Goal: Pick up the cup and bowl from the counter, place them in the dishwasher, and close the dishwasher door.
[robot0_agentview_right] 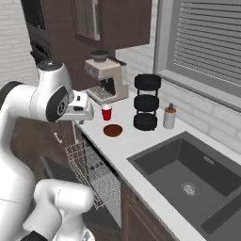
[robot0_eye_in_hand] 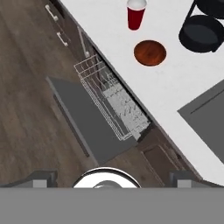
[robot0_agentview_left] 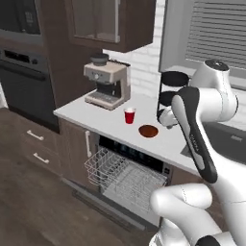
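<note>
Nearest the hand camera we see our two dark finger tips (robot0_eye_in_hand: 43, 178) rising at the bottom edge, set far apart with nothing between them, so we read the gripper (robot0_eye_in_hand: 112, 179) as wide and empty. From the right base camera the hand (robot0_agentview_right: 81, 107) hangs high, above the front edge of the counter (robot0_agentview_right: 141, 141) and over the open dishwasher (robot0_agentview_left: 126, 174).

Directly below the hand lies the dishwasher door (robot0_eye_in_hand: 85, 118), dropped flat toward the wood floor, and beside it the silver-white wire rack (robot0_eye_in_hand: 111, 103), pulled out over the door. We can make out no dishes in it.

Further out, on the counter, the bowl (robot0_eye_in_hand: 150, 53) sits just back from the front edge above the dishwasher. The cup (robot0_eye_in_hand: 136, 14) stands upright a little beyond it, near but apart. To one side of them is the black tiered rack (robot0_eye_in_hand: 203, 30), with a small beige bottle (robot0_agentview_right: 169, 116) past it and a coffee machine (robot0_agentview_left: 106, 82) at the far end of the counter. The dark sink (robot0_agentview_right: 188, 179) is set in the counter on the other side.

We judge the task barely begun: both pieces wait on the counter. Still ahead are two pick-ups, two placements in the rack, and closing the door.
</note>
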